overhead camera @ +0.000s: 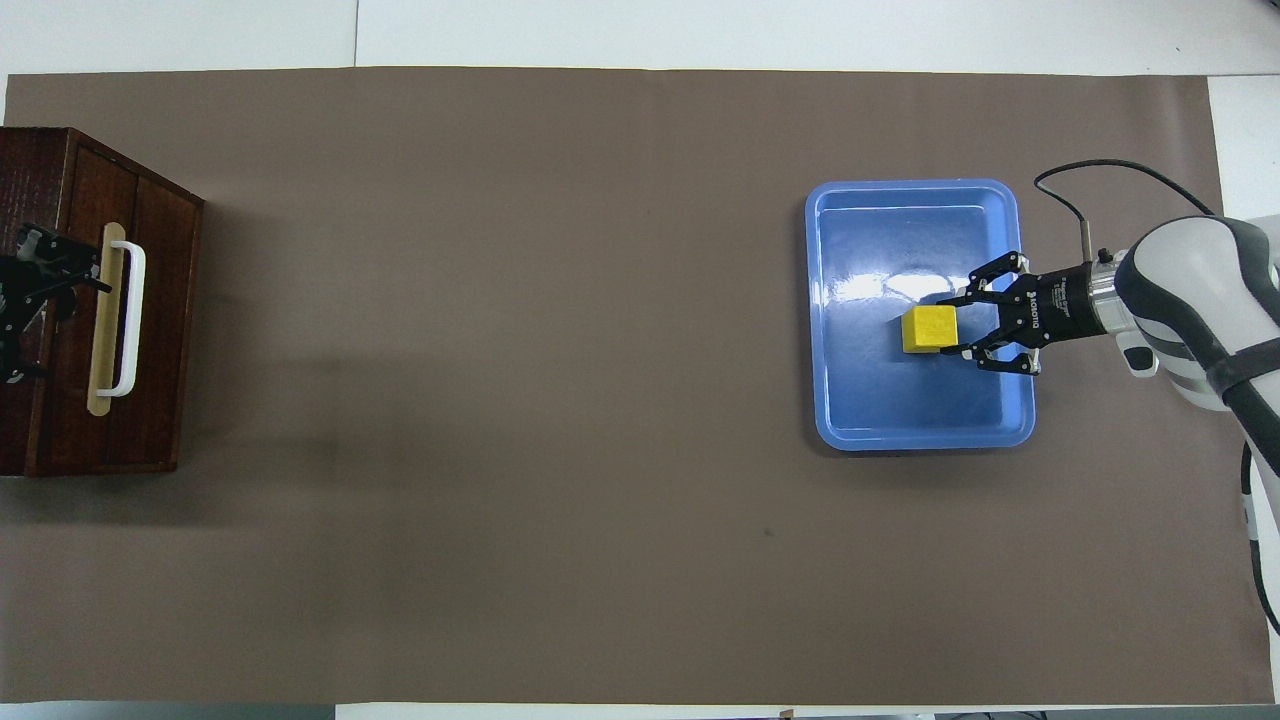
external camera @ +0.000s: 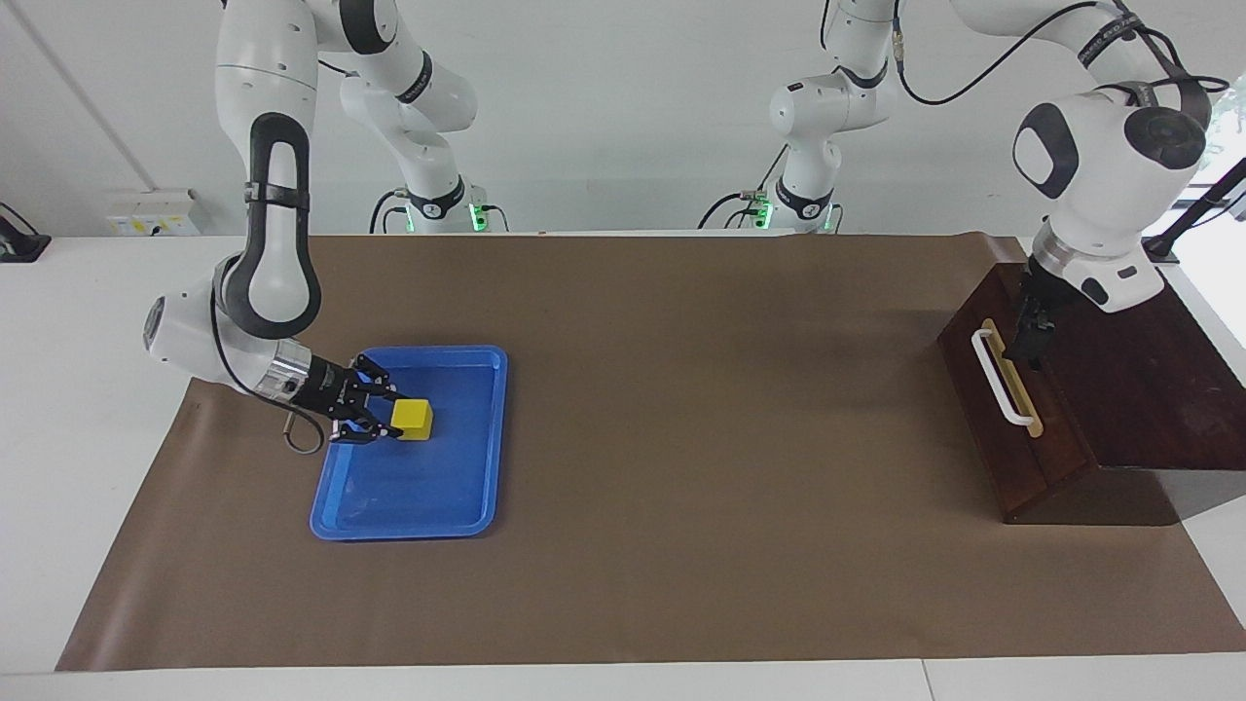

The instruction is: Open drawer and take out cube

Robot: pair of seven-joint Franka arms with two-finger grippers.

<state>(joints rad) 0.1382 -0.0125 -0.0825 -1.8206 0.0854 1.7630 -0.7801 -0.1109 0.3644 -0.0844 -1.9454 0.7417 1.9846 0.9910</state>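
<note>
**Cube out and in the tray, drawer shut again**

The cube (external camera: pixel 414 419) sits low in the blue tray (external camera: pixel 467 487) near the desk's right-arm end, the right gripper (external camera: pixel 383 421) with its jaws clamped on it. The drawer (external camera: pixel 1007 409), at the left-arm end, looks pushed flush into its dark box. The left gripper (external camera: pixel 1034 336) hangs just above the box top beside the white handle (external camera: pixel 1001 378), jaws wide and empty. Judging by this, only letting go of the cube remains.
</note>
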